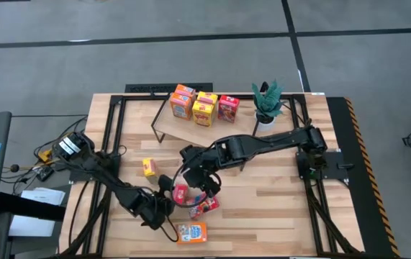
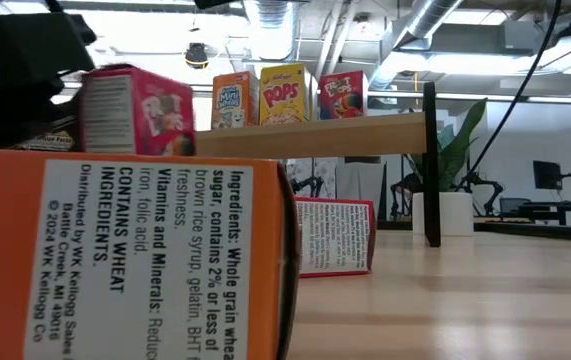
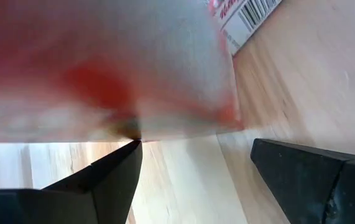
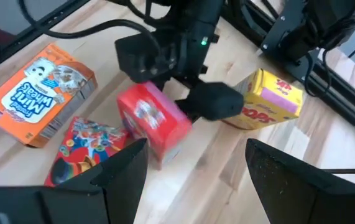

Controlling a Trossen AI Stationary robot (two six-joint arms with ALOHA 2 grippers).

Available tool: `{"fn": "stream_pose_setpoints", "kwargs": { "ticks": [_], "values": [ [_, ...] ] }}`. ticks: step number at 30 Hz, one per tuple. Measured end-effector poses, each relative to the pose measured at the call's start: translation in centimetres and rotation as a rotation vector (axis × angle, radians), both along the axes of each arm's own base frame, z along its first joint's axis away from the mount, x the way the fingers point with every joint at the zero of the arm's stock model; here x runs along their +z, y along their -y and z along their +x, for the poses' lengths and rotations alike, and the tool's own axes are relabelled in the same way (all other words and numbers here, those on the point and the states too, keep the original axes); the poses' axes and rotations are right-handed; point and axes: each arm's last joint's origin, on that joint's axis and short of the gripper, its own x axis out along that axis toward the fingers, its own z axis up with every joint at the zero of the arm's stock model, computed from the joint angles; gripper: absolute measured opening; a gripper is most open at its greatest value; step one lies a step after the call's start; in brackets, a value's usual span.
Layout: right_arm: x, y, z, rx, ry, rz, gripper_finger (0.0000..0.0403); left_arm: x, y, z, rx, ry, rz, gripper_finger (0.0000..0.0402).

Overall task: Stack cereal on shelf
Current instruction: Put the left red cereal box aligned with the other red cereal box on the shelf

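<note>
Left gripper (image 1: 168,196) – fingers apart – at red cereal box (image 1: 181,193); right gripper (image 1: 204,188) open

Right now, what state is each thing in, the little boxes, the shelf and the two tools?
Shelf: standing, holds five upright boxes.
Red box: upright on the table, left tool's fingers near it.
Fruit-ring box: lying flat.
Orange box: lying flat at the near edge.
Yellow box: alone on the table.
Left tool: open.
Right tool: open, above the red box.
</note>
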Motion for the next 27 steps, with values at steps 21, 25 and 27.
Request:
{"fn": "stream_pose_setpoints", "kwargs": {
  "ticks": [21, 25, 27],
  "values": [
    [-4.8, 0.2, 2.4, -0.024, -0.102, 0.038, 0.0295, 0.0, -1.8, 1.1, 0.085, -0.010, -0.039, 0.0300],
    [-4.9, 0.2, 2.4, -0.050, -0.118, 0.059, 0.0295, 0.4, -2.2, 0.4, 0.144, -0.016, -0.022, 0.0300],
    [-4.9, 0.5, 2.5, -0.061, -0.116, 0.066, 0.0295, 0.4, -2.4, 0.2, 0.176, -0.013, -0.028, 0.0300]
  ]
}}
